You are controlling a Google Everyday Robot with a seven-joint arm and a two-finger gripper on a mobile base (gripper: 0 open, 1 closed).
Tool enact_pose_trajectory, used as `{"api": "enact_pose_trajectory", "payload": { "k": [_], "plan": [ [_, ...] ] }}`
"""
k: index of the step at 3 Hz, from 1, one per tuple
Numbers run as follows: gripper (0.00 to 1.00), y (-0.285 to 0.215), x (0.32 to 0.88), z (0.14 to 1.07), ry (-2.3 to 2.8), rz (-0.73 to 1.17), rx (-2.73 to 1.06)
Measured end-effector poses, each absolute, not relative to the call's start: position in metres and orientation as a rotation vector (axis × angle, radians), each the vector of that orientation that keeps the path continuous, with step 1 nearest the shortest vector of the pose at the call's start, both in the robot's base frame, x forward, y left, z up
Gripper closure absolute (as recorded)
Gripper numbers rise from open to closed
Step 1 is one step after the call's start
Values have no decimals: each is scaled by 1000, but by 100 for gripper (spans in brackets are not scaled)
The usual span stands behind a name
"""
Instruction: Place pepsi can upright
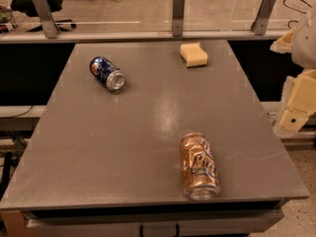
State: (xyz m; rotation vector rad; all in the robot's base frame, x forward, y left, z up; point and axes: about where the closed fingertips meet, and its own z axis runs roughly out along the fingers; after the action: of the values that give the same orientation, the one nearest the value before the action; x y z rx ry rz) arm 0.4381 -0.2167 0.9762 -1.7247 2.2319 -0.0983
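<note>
The pepsi can (107,73) is small and dark blue with a round red-white-blue logo. It lies on its side on the far left part of the grey table (123,147), its silver end facing the front right. My gripper (297,102), cream-coloured, hangs at the right edge of the view, beyond the table's right side and far from the can. It is partly cut off by the frame and holds nothing that I can see.
A larger gold-bronze can (199,166) lies on its side near the table's front edge. A yellow sponge (193,54) sits at the far right of the table. A glass barrier with metal posts (177,11) runs along the back edge.
</note>
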Motion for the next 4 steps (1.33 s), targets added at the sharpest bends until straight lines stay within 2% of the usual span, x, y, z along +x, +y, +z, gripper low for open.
{"api": "enact_pose_trajectory", "payload": {
  "k": [1, 2, 4],
  "plan": [
    [0, -217, 438, 976, 2232, -99, -1725],
    [0, -189, 460, 971, 2188, -57, -1738],
    [0, -82, 531, 958, 2080, 65, -1710]
  ]
}}
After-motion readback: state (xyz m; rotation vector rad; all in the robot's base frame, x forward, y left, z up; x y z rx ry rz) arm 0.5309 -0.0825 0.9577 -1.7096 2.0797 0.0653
